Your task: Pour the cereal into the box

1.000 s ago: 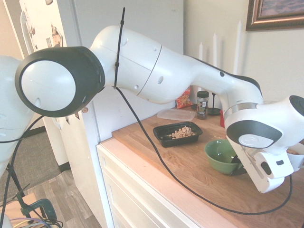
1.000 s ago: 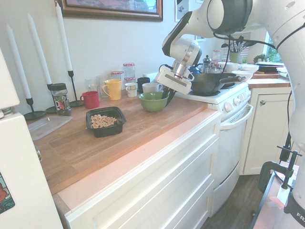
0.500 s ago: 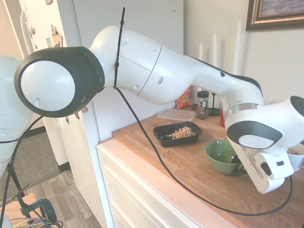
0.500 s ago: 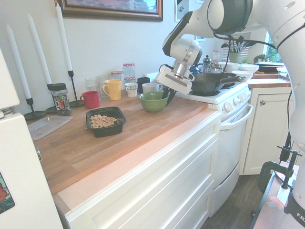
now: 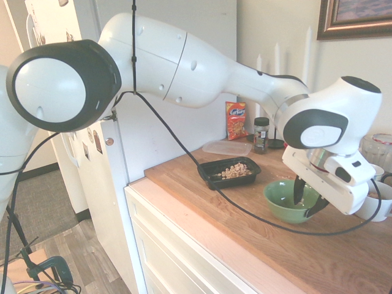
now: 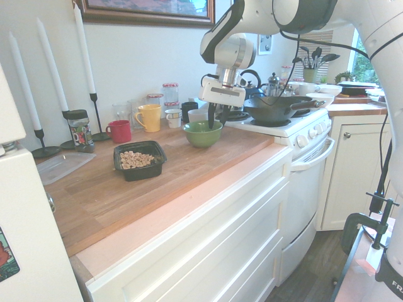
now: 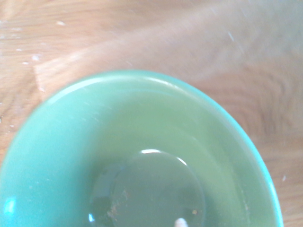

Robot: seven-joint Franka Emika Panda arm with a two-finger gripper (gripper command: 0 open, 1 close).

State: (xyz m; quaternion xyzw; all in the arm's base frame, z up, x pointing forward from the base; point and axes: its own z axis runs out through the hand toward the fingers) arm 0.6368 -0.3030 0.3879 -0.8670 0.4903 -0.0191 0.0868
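Pincer [image 6: 217,126] parted at green bowl [image 6: 202,134], nothing clamped; bowl could be dragged or tipped if a finger is caught on its rim during withdrawal.

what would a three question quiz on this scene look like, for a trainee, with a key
1. Multiple choice: which vessel does the white robot arm's tool hang over?
a) the red ceramic mug
b) the round green bowl
c) the yellow mug
2. True or false: the tool's fingers are spread apart.
3. Fill in: the small tan-brown cereal pieces lie in the shallow ____ rectangular plastic tray.

Key: 1 b; 2 true; 3 black
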